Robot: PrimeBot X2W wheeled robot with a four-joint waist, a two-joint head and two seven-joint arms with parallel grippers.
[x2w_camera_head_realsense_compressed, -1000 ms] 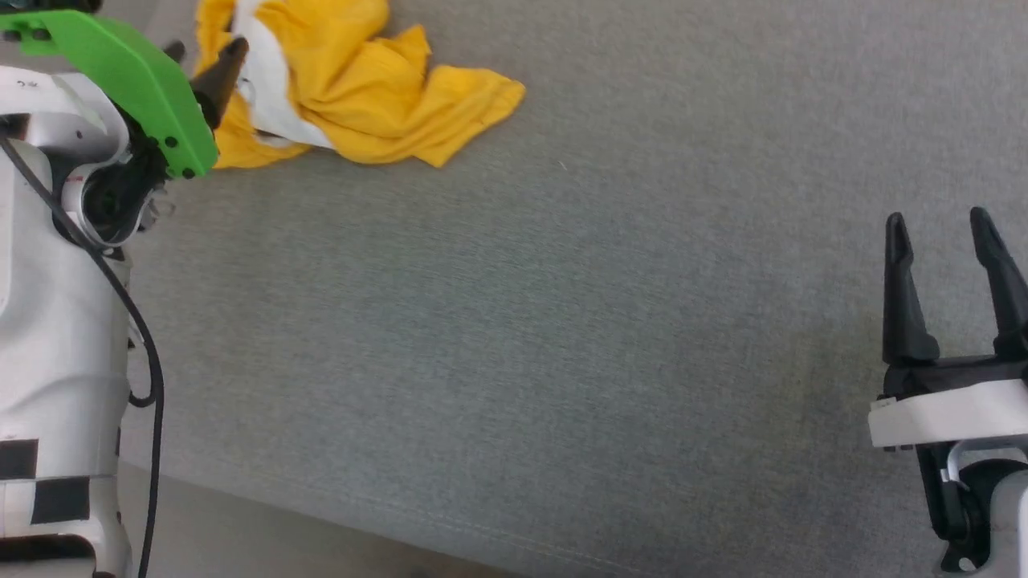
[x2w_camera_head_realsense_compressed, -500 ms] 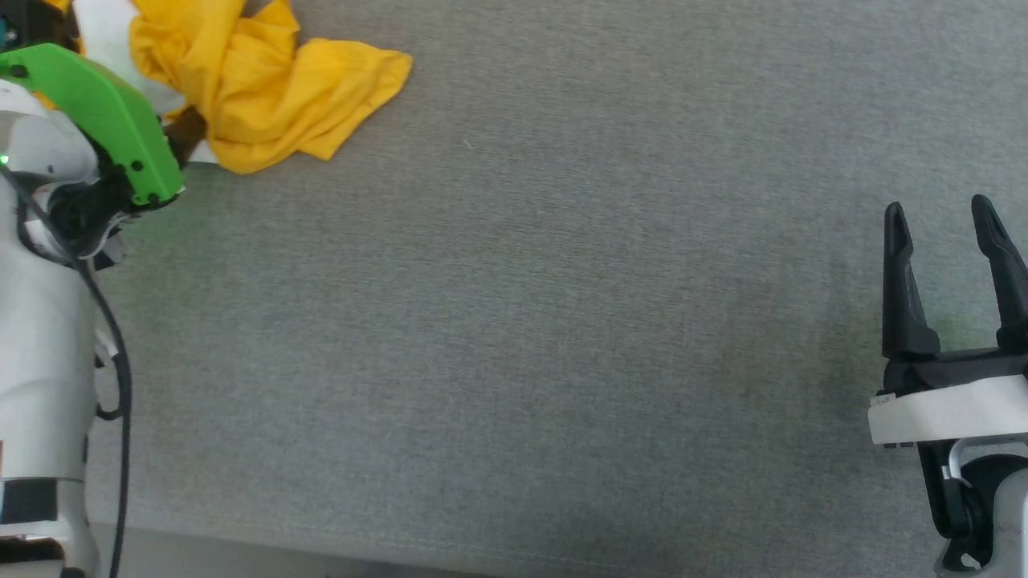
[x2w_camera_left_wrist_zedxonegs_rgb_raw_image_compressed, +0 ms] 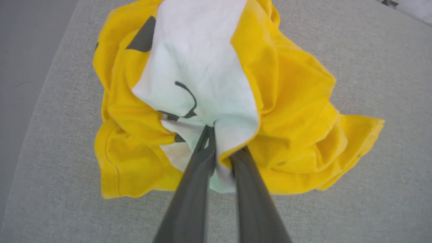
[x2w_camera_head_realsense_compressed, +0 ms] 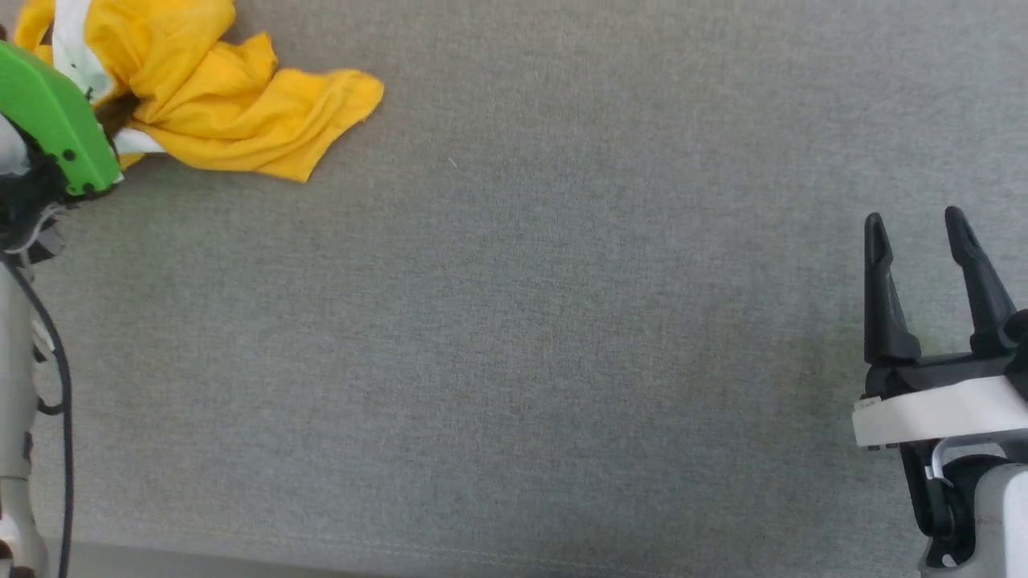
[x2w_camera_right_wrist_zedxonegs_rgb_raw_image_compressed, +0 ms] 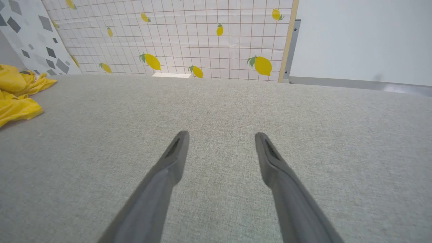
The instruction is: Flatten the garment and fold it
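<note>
A desk (x2w_camera_head_realsense_compressed: 562, 337) covered in grey cloth fills the scene, and behind its far edge stands a wall sheet (x2w_camera_right_wrist_zedxonegs_rgb_raw_image_compressed: 202, 40) with a grid and lemons printed on it, next to a plain white wall.

The left arm reaches to the desk's far left corner, and a green cover (x2w_camera_head_realsense_compressed: 48, 120) at its wrist hides most of the fingers in the head view. The left gripper (x2w_camera_left_wrist_zedxonegs_rgb_raw_image_compressed: 219, 141) points into the shirt (x2w_camera_left_wrist_zedxonegs_rgb_raw_image_compressed: 290, 101), its two dark fingers drawn close together on a fold of the white printed patch. The tips are buried in the cloth, so how much they have caught is hard to say.

The shirt (x2w_camera_head_realsense_compressed: 217, 104) lies crumpled in a heap, yellow folds bunched around the white patch with its black marks, one loose flap spread toward the middle of the desk.

The right arm sits low at the near right, well apart from the shirt (x2w_camera_right_wrist_zedxonegs_rgb_raw_image_compressed: 17, 101). The right gripper (x2w_camera_head_realsense_compressed: 911, 217) (x2w_camera_right_wrist_zedxonegs_rgb_raw_image_compressed: 221, 138) has its fingers spread wide over bare grey cloth, holding nothing
</note>
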